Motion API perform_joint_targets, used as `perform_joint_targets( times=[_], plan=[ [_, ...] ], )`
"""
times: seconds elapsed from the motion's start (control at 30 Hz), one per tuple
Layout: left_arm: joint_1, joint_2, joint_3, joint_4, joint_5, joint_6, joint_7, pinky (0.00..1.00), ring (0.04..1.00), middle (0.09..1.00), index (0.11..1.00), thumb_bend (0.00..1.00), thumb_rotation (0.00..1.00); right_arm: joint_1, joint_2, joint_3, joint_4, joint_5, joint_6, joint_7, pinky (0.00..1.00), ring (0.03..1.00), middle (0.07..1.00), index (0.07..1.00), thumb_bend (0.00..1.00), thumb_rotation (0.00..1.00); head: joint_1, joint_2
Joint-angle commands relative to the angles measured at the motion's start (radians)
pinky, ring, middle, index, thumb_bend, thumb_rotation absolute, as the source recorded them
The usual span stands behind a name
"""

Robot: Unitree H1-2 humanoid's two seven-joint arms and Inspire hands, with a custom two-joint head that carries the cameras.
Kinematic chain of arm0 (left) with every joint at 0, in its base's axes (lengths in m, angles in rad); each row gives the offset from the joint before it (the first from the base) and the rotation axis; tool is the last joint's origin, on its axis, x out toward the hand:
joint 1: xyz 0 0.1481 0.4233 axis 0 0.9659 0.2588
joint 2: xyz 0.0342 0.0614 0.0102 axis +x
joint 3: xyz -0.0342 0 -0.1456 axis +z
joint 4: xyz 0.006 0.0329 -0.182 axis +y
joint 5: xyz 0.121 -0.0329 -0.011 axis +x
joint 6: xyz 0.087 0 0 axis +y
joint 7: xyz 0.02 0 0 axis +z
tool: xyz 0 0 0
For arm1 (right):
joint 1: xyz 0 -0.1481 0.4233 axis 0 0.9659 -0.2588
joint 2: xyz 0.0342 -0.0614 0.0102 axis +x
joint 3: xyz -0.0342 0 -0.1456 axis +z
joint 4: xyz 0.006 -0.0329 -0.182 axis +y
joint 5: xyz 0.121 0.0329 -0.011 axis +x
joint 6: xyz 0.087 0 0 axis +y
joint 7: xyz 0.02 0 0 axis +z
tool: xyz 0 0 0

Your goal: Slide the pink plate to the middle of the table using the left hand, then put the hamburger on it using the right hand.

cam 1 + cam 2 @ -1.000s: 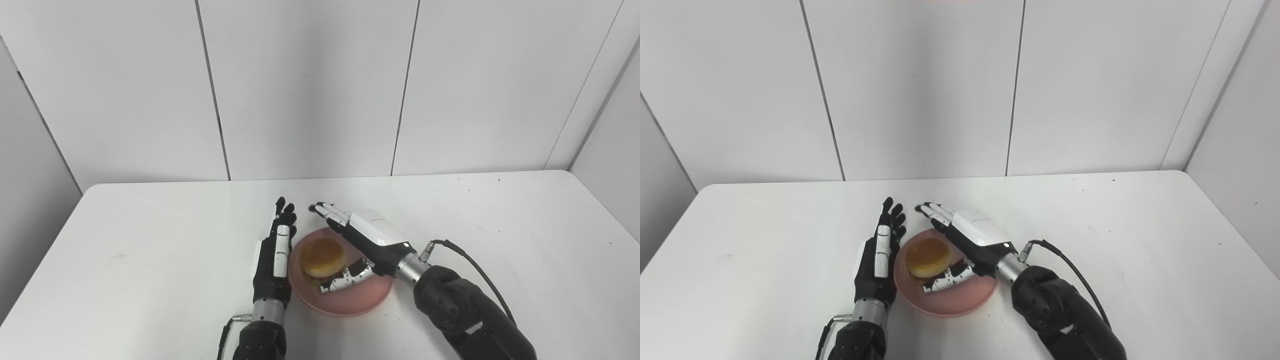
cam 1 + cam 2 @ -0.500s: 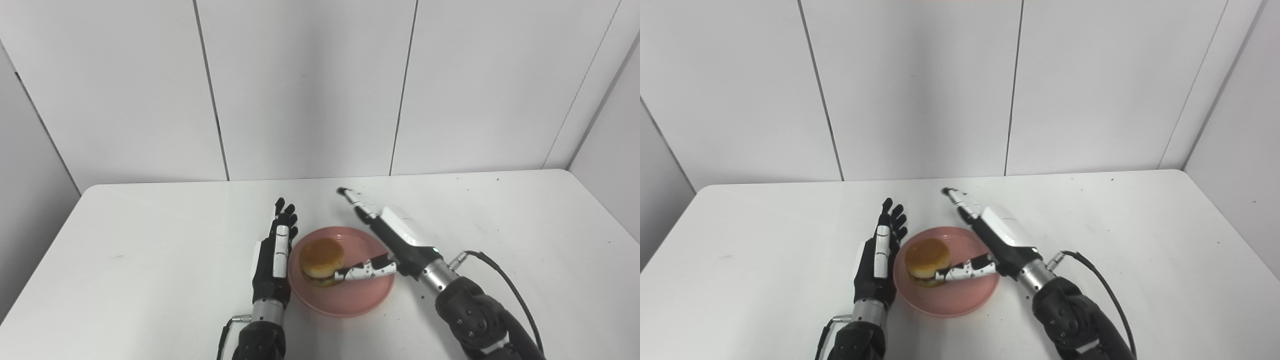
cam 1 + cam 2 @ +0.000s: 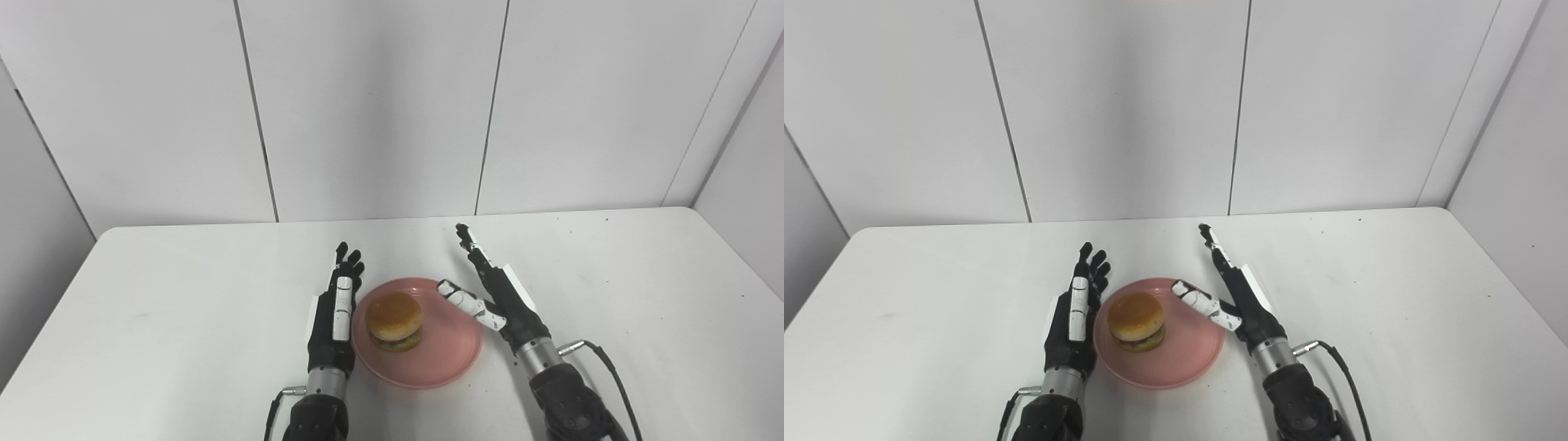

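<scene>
In the left eye view, the hamburger (image 3: 394, 320) sits on the left half of the pink plate (image 3: 447, 361), low in the middle of the frame. The left hand (image 3: 335, 315) stands just beside the plate's left rim, fingers straight and apart, holding nothing. The right hand (image 3: 499, 294) is at the right rim, also spread and empty. The hamburger looks soft and light, so I judge a gentle hold around the bun sides is best.

In the right eye view, the white tabletop (image 3: 1396, 294) is bare to the left, right and top of the frame. Its edges are well apart from the plate, so there is wide room to move.
</scene>
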Motion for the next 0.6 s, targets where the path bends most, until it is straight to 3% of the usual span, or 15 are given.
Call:
perform_joint_targets(
  times=[0.0, 0.2, 0.57],
  plan=[
    [0.066, 0.009, 0.014, 0.037, -0.01, -0.011, -0.007, 1.0, 0.958, 0.957, 0.97, 0.72, 1.0, -0.039, 0.022, -0.026, 0.007, 0.068, -0.033, 0.0, 1.0, 1.0, 1.0, 1.0, 0.62, 0.84, 0.001, 0.001],
    [0.068, 0.014, 0.013, 0.037, -0.011, -0.025, -0.014, 1.0, 0.967, 0.965, 0.978, 0.72, 1.0, -0.045, 0.072, -0.075, 0.05, 0.181, -0.019, -0.003, 1.0, 1.0, 1.0, 1.0, 0.59, 0.84, -0.014, 0.003],
    [0.073, 0.029, -0.002, 0.021, 0.02, -0.009, -0.005, 1.0, 0.971, 0.973, 0.989, 0.71, 1.0, -0.029, 0.1, -0.094, 0.01, 0.249, 0.053, -0.013, 1.0, 1.0, 1.0, 1.0, 0.51, 0.88, -0.021, 0.007]
  ],
)
